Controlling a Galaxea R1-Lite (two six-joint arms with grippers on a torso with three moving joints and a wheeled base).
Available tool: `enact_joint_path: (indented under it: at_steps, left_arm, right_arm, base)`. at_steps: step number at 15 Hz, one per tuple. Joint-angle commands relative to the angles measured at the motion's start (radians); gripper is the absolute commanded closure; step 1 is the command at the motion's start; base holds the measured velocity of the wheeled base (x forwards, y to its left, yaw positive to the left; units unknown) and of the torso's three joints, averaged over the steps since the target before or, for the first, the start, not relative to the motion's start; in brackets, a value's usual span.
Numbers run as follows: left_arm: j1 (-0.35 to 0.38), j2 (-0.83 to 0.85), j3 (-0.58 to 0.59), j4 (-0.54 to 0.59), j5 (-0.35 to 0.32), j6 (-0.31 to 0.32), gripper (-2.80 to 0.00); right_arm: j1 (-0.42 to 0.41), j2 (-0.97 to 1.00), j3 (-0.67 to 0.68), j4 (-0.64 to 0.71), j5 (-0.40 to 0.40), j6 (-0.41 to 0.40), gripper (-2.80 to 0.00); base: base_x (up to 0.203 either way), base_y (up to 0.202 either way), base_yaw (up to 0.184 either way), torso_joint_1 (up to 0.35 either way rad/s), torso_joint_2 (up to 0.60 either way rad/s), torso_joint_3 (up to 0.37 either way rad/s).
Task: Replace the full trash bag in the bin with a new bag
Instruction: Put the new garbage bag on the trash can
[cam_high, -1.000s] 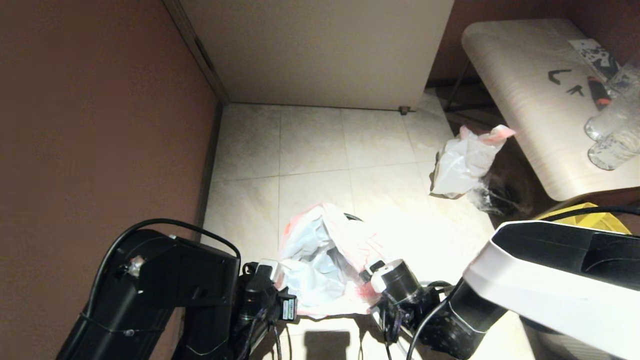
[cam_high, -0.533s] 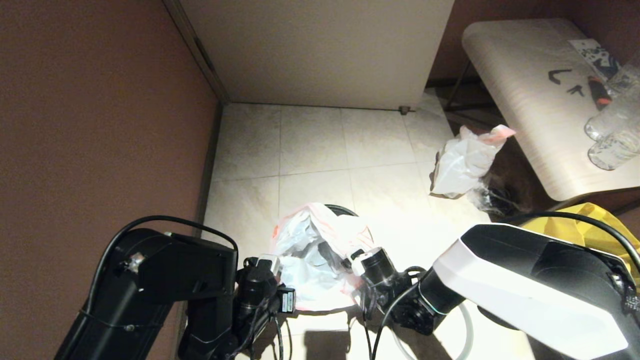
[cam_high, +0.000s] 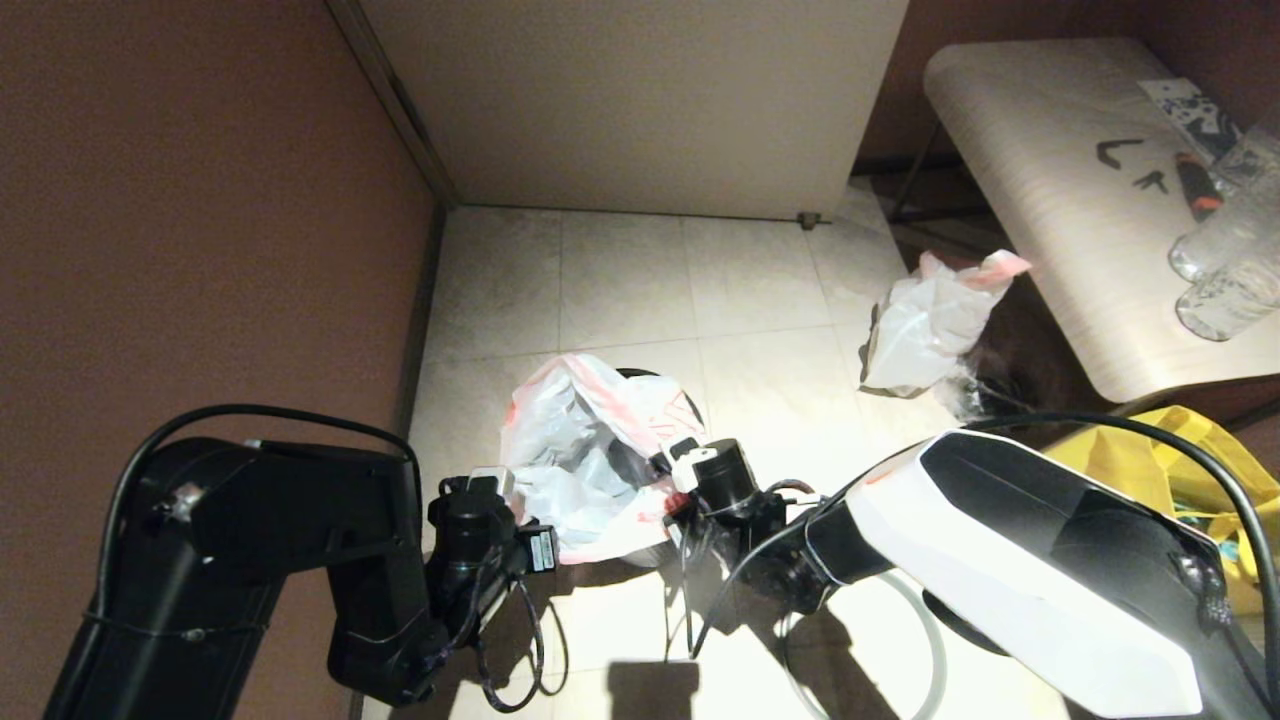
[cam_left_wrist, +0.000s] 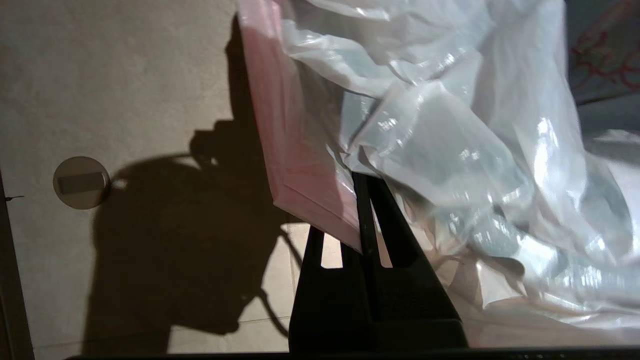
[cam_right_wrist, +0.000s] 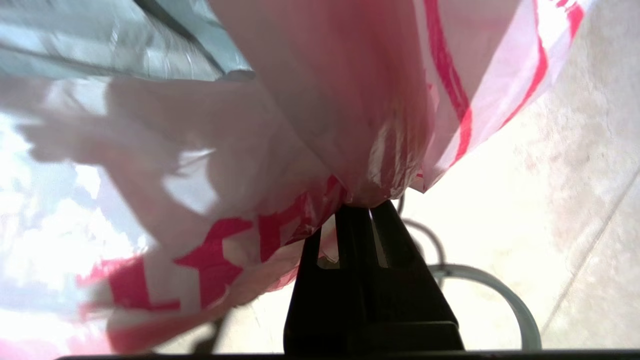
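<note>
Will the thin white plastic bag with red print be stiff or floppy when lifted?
Probably floppy: the thin white plastic bag with red print sags in wrinkled folds between the left gripper and right gripper. Likely slippery too, given its glossy film.

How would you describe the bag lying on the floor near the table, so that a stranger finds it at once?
Start at the pale wooden table on the right. On the tiled floor beside its near edge lies a crumpled whitish plastic bag with a pink-red top edge. No gripper holds it, unlike the other bag, which hangs between the arms.
</note>
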Motion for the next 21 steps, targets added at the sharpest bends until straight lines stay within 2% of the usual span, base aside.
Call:
enact_joint_path:
  at_steps: [1,5,11,13,15,18,21]
  left_arm:
    - [0.01,0.005,-0.011,-0.008,0.004,-0.001,0.0]
    - [0.009,0.029,-0.009,-0.008,0.008,0.005,0.0]
    - [-0.025,0.059,0.011,-0.027,0.008,0.044,0.0]
    - [-0.038,0.042,0.102,-0.119,-0.011,0.046,0.0]
    - [-0.046,0.074,0.121,-0.161,-0.023,0.091,0.0]
    - [-0.044,0.097,0.159,-0.162,-0.037,0.107,0.0]
    - [-0.024,0.143,0.11,-0.162,-0.036,0.162,0.0]
  right_arm:
    - [0.003,-0.013,0.049,0.001,-0.013,-0.001,0.0]
    - [-0.018,-0.025,0.156,-0.032,-0.022,0.005,0.0]
    - [-0.042,0.038,0.152,-0.043,-0.057,0.001,0.0]
    - [-0.034,-0.004,0.227,-0.097,-0.06,0.005,0.0]
    - [-0.035,-0.004,0.262,-0.136,-0.062,-0.001,0.0]
    - [-0.045,0.056,0.257,-0.139,-0.079,0.001,0.0]
    - [-0.049,0.085,0.226,-0.139,-0.087,-0.002,0.0]
  base:
    - [0.0,0.0,0.0,0.0,0.0,0.0]
    - [0.0,0.0,0.0,0.0,0.0,0.0]
    - [0.0,0.0,0.0,0.0,0.0,0.0]
    - [0.0,0.0,0.0,0.0,0.0,0.0]
    - [0.0,0.0,0.0,0.0,0.0,0.0]
    - [0.0,0.0,0.0,0.0,0.0,0.0]
    - [0.0,0.0,0.0,0.0,0.0,0.0]
